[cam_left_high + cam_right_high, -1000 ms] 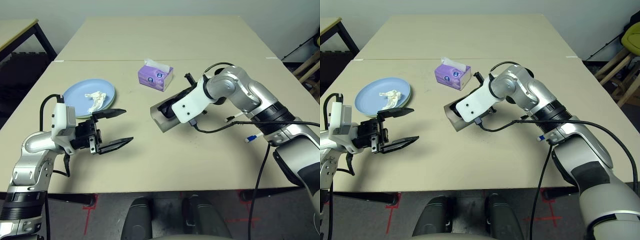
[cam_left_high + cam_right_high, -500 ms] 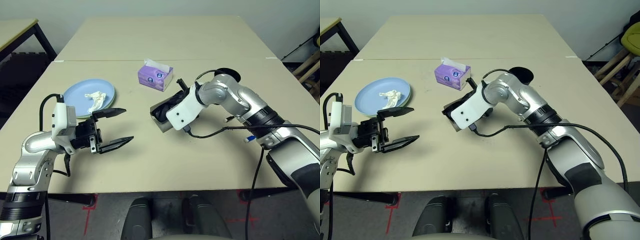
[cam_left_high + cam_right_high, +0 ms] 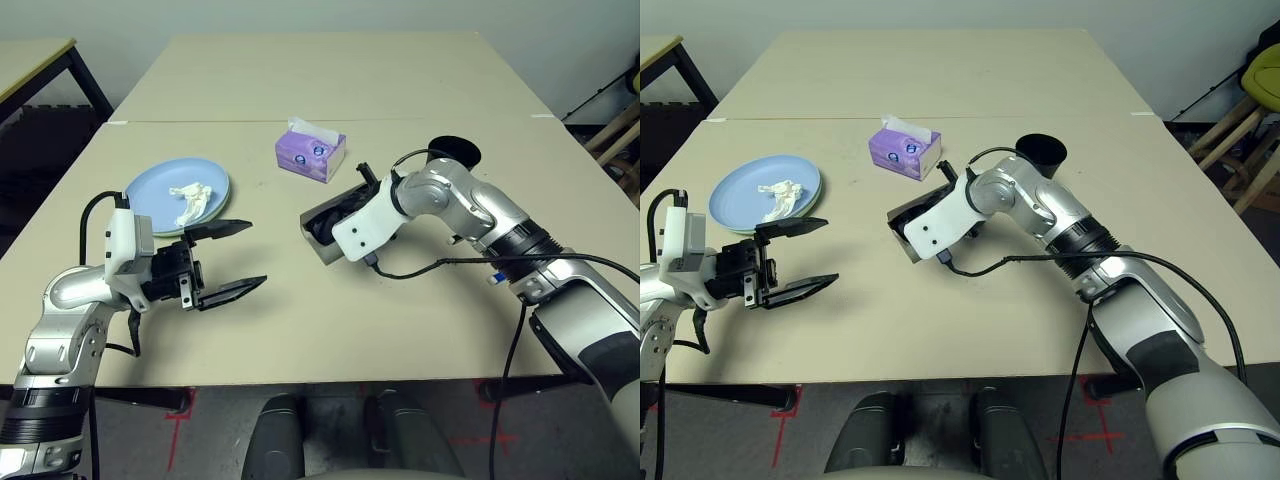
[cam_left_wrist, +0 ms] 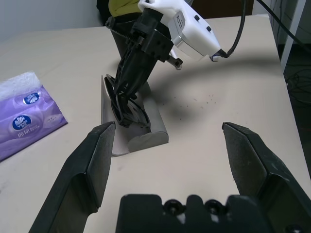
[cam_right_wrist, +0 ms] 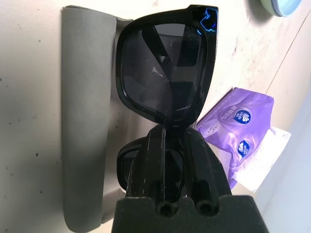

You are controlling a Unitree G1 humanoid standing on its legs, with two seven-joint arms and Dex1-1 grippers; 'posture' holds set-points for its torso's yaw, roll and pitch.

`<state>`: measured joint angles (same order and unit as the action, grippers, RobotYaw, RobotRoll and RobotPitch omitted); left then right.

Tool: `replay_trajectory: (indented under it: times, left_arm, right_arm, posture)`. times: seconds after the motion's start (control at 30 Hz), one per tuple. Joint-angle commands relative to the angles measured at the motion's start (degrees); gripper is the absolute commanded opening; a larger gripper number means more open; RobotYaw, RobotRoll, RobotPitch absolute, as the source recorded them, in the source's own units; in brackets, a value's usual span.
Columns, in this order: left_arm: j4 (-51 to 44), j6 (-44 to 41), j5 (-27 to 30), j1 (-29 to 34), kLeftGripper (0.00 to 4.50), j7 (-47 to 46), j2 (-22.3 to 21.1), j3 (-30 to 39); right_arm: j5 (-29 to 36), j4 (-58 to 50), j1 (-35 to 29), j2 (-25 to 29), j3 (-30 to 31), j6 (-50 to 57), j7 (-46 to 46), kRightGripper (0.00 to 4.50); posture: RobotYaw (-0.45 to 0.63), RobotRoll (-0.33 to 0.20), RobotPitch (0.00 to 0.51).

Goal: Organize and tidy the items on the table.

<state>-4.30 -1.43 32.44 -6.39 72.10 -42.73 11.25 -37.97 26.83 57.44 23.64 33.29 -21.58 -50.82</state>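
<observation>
Jaws pinch sunglasses (image 5: 165, 73) over the case (image 5: 87, 121), right arm angled down.

A small purple soft plastic tissue pack (image 3: 311, 153) with a white tissue poking out sits centre-frame, slightly upper. Far upper left, a corner of a wood-topped side table with black legs (image 3: 40, 62). At the right edge, pale wooden chair legs (image 3: 1240, 152).

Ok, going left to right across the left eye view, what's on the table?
Left gripper hovering open, blue plate with the tissue, purple tissue pack, glasses case with the right gripper shut on the sunglasses, black cup.
</observation>
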Motion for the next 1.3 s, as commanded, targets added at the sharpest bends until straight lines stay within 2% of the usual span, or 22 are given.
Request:
replay_trajectory:
  times: [0.03,0.67,1.03,1.17,1.3]
  left_arm:
    - [-1.3,0.6,-0.6,0.9,4.5,0.3,-0.1,-0.1]
    - [-1.8,0.6,-0.3,2.0,4.5,0.4,-0.4,0.2]
    - [-0.2,1.0,-0.9,0.4,4.5,0.2,-0.1,-0.3]
    - [0.9,1.1,-1.2,-0.9,4.5,0.2,0.1,-0.6]
    - [2.1,1.3,-1.6,-2.4,4.5,0.2,0.4,-1.0]
  right_arm:
    - [-0.8,1.0,-0.4,-0.4,0.9,-0.1,1.2,0.38]
    - [-0.5,0.3,-2.9,0.2,0.9,1.3,-0.3,0.38]
    - [1.3,-0.3,-1.4,0.2,-1.6,5.0,0.0,4.42]
    - [3.3,-1.8,-1.0,0.7,-3.3,7.1,-1.1,4.47]
    - [7.9,-4.9,-0.9,0.8,-7.7,13.4,-3.0,4.47]
  posture:
    - [0.13,0.0,0.102]
    - [0.13,0.0,0.112]
    - [0.12,0.0,0.108]
    - [0.11,0.0,0.104]
    - [0.09,0.0,0.099]
